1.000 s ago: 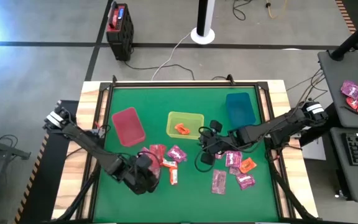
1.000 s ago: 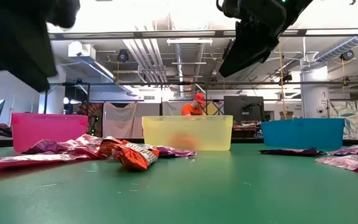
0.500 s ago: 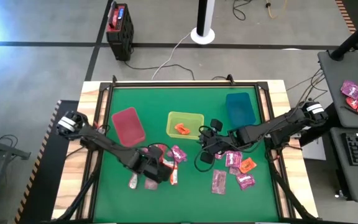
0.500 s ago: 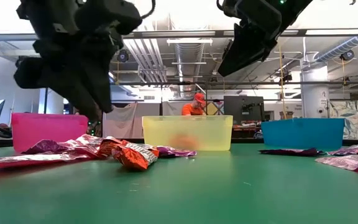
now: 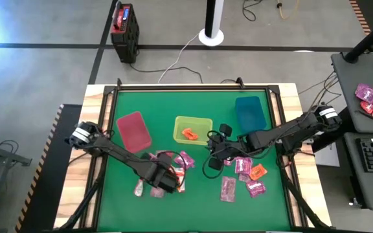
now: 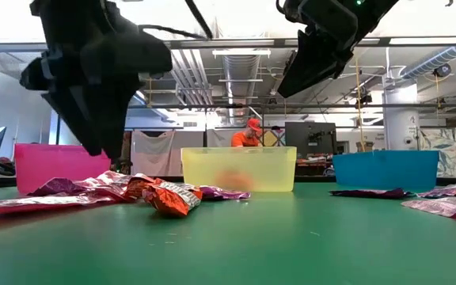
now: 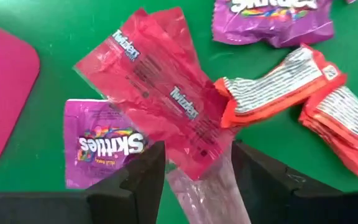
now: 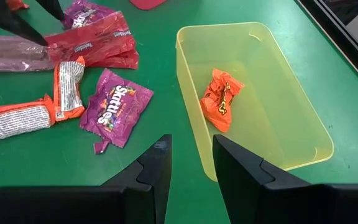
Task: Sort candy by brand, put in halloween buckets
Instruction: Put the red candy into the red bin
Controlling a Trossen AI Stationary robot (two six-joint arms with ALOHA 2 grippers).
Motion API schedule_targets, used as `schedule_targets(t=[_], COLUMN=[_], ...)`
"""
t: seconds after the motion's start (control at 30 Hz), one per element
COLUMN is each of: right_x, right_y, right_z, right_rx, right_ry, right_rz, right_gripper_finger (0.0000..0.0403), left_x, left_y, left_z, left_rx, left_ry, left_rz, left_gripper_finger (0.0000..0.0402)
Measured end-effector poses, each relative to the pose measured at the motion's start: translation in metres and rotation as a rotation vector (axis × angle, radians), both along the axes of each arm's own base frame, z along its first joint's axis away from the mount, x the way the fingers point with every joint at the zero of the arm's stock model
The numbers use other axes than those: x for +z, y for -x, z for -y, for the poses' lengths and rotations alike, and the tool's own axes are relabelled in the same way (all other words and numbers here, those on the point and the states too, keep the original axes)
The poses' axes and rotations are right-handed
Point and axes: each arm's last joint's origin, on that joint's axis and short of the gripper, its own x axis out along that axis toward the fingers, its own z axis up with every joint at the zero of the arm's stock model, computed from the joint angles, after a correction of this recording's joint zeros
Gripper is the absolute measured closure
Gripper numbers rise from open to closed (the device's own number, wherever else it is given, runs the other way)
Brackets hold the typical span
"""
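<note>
In the high view the left gripper (image 5: 169, 180) covers much of the candy pile on the green table (image 5: 193, 207), so the packets beneath it are hard to count. Its wrist view shows the jaws open, straddling the end of a red Twizzlers packet (image 7: 160, 102) without closing on it. That packet's long axis runs diagonally away from the fingers toward the red bin (image 7: 2, 106), which is cut off at the frame edge. It partly overlaps a purple Skittles packet (image 7: 101, 146). Orange-and-white packets (image 7: 278, 84) lie just beside it.

The right gripper (image 5: 214, 157) hangs near the yellow bin (image 8: 253, 93), jaws parted and empty. One crumpled orange packet (image 8: 221, 99) lies inside the bin. The teal bin (image 5: 249, 112) stands beside it.
</note>
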Motion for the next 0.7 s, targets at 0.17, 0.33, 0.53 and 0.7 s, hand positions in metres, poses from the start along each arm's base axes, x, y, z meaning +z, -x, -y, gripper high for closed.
schedule_targets(t=[0.17,0.33,0.53,0.7], right_x=[0.0,0.0,0.0,0.0], right_y=[0.0,0.0,0.0,0.0], right_z=[0.0,0.0,0.0,0.0], right_rx=[0.0,0.0,0.003,0.005], right_ry=[0.0,0.0,0.004,0.005], right_rz=[-0.001,-0.001,-0.002,-0.003], right_gripper_finger=[0.0291,0.0291,0.0291,0.0291], left_x=[-0.011,-0.011,-0.012,-0.013], left_y=[0.004,0.004,0.002,0.003], left_z=[-0.003,-0.003,-0.003,-0.003], left_rx=[0.041,0.049,0.05,0.053], left_ry=[0.002,0.002,0.008,0.008], left_rz=[-0.037,-0.035,-0.021,-0.022], left_gripper_finger=[0.0228,0.0228,0.0228,0.0228])
